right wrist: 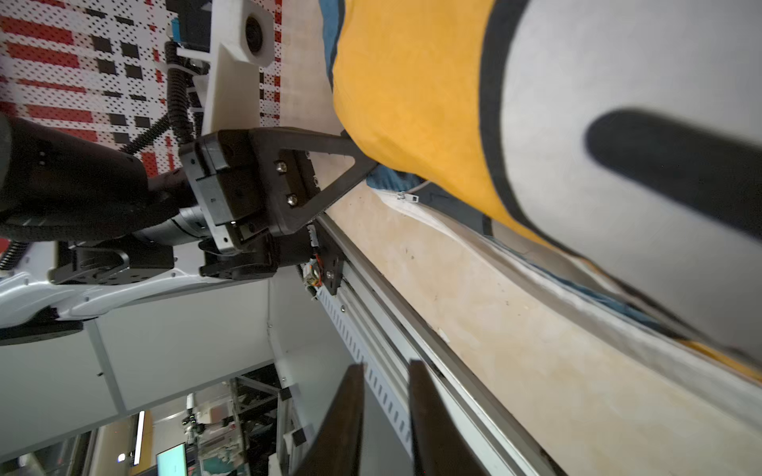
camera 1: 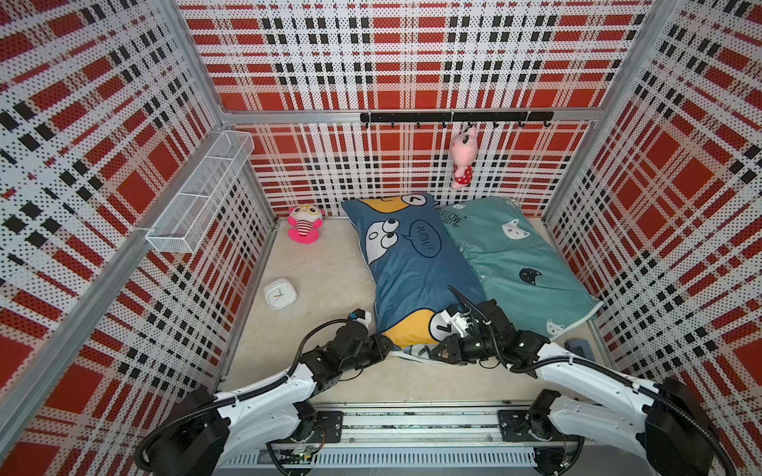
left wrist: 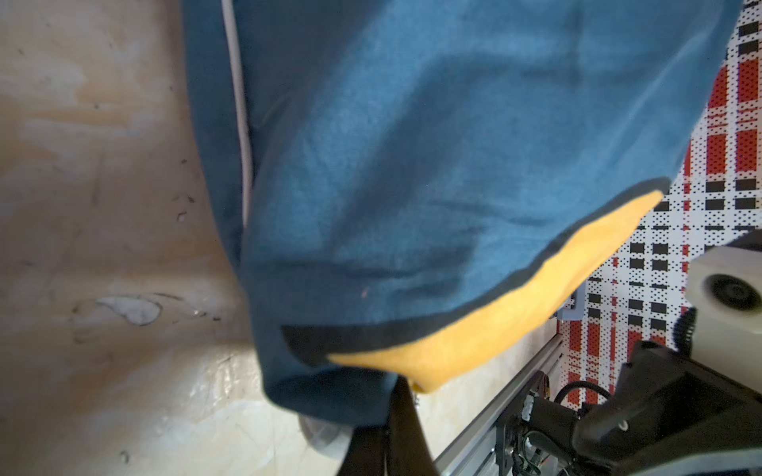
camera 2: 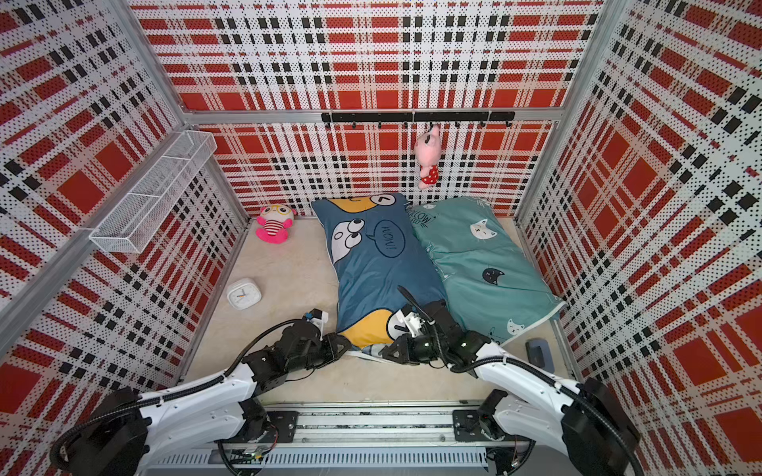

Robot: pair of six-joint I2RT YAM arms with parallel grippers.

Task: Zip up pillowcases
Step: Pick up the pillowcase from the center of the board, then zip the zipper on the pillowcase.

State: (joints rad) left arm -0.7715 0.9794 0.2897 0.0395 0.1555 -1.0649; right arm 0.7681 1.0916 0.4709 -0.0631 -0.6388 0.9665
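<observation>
We are cataloguing: blue pillowcase (camera 1: 416, 268), soft, stuffed, rectangular, lying on the beige table (camera 1: 330, 268) against the teal pillowcase (camera 1: 515, 255); left gripper (camera 1: 387, 345) clenching its near corner; right gripper (right wrist: 386, 364) narrowly parted, holding nothing.

Matt, soft-looking woven cloth covers the blue pillowcase (left wrist: 412, 165), while the beige tabletop (left wrist: 103, 206) looks smooth, slightly glossy and scuffed.

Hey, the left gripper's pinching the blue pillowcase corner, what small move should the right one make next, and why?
Probably bring the right gripper to the zipper pull and close on it. The left gripper is shut on the near corner of the blue pillowcase, the pull lies right beside that grip, and the right jaws hold nothing.
</observation>
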